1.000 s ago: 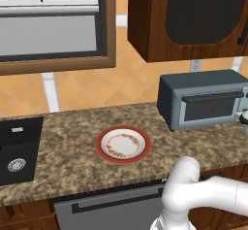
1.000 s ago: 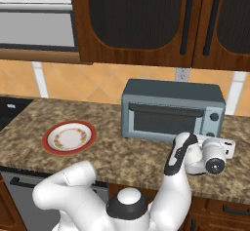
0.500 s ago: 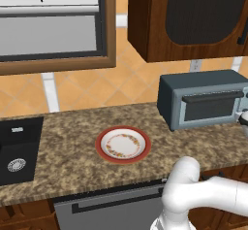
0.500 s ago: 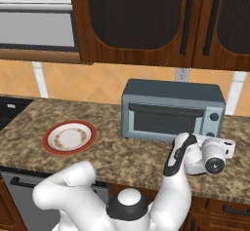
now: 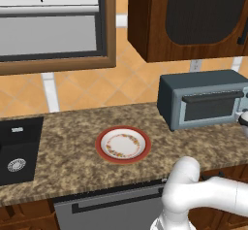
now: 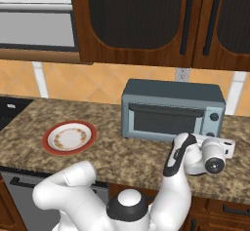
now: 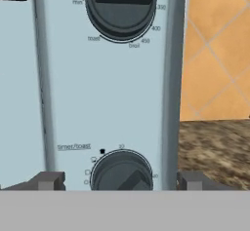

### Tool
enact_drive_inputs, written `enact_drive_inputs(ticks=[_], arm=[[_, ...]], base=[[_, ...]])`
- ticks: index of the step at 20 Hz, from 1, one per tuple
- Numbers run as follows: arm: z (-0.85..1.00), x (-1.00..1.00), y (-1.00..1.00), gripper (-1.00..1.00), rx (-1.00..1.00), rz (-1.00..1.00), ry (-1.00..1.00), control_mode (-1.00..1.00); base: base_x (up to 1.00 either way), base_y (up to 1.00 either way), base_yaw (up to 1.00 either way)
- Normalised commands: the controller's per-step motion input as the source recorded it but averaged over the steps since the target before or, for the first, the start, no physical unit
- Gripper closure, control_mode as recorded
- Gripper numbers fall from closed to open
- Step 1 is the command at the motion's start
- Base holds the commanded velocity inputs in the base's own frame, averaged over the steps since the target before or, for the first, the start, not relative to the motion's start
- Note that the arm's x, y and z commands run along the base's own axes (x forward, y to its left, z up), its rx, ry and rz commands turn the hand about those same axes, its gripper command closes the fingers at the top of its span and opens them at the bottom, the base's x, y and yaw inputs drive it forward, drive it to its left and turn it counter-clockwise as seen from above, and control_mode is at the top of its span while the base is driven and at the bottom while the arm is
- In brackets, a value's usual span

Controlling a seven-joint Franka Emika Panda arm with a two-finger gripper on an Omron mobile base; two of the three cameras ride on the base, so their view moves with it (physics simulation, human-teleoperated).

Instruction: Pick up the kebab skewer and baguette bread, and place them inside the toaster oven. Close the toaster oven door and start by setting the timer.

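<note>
**Change since the preceding second:** none visible. Both base views match their earlier counterparts; the arm, the oven and the plate sit as they did. Judged reading: the hand is holding station at the controls, or turning too slightly to register.

**Toaster oven** point(image 6: 173, 109): far right of the desk point(image 6: 122, 152), against the tiled wall. Boxy, blue-grey.

**Toaster oven door** point(image 6: 163, 120): raised flush against the oven front, dark bar handle along its top. Judged closed.

**Control panel:** right end of the oven. In the hand view an upper dial point(image 7: 122, 6) with temperature marks and a lower timer dial point(image 7: 122, 172) labelled "timer/toast".

**Gripper** point(image 7: 117, 181): fingers spread, one tip either side of the timer dial, straddling it. Contact with the knob cannot be told. In the right base view the hand sits just in front of the panel.

**Plate** point(image 5: 122, 144): red-rimmed, mid-desk, left of the oven, nothing on it.

**Kebab skewer, baguette bread:** not on the plate; presumably inside the oven, behind dark glass too dim to confirm.

**Task standing:** judged at the last step, setting the timer.
</note>
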Motion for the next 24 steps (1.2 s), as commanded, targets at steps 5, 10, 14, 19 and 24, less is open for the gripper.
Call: enact_drive_inputs(ticks=[5,10,14,19,24], arm=[[0.00,0.00,0.00,1.00,0.00,0.00,0.00,-1.00],[0.00,0.00,0.00,1.00,0.00,0.00,0.00,-1.00],[0.00,0.00,0.00,1.00,0.00,0.00,0.00,-1.00],[0.00,0.00,0.00,1.00,0.00,0.00,0.00,-1.00],[-0.02,0.00,0.00,1.00,0.01,0.01,0.00,-1.00]], base=[[0.00,0.00,0.00],[0.00,0.00,0.00],[0.00,0.00,0.00],[0.00,0.00,0.00],[0.00,0.00,0.00]])
